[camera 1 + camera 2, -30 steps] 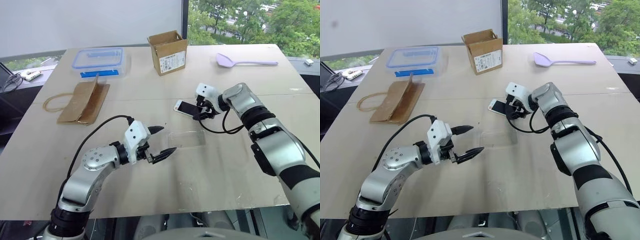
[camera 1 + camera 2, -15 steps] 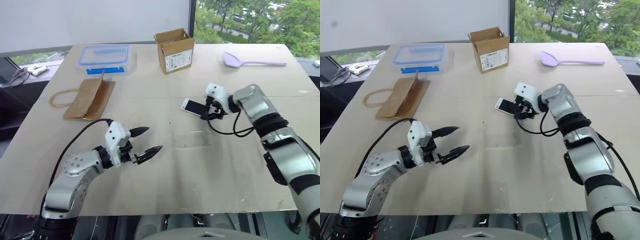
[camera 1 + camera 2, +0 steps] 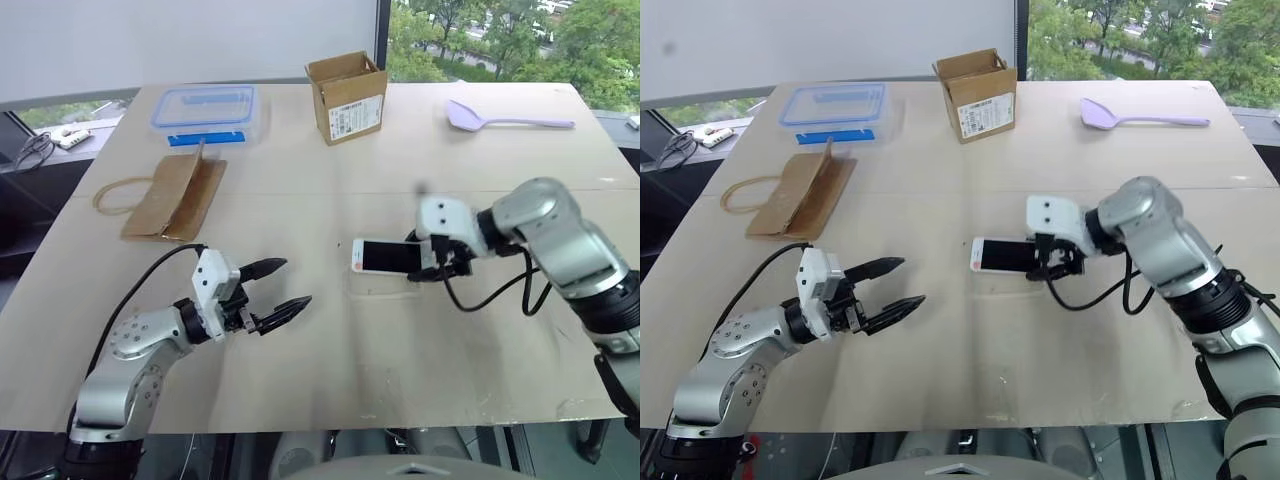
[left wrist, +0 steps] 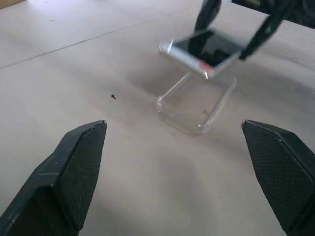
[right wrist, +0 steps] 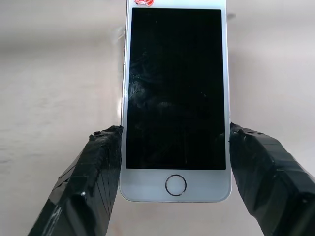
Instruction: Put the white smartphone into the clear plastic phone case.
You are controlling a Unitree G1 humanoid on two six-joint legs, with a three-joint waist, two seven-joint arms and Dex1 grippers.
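Here, the white smartphone (image 5: 175,98), black screen up with white bezels, a round home button and silver edges, hangs level just above the clear plastic phone case (image 4: 197,105), a faint glossy shell lying on the table (image 3: 330,380). The right gripper (image 3: 436,262) clamps the phone's 2 long edges. The left gripper (image 3: 280,290) hovers nearby, fingers spread wide, empty.

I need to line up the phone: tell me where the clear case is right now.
The clear plastic phone case lies flat on the table near its middle, directly under the white smartphone that the right gripper holds above it, ahead of the open left gripper.
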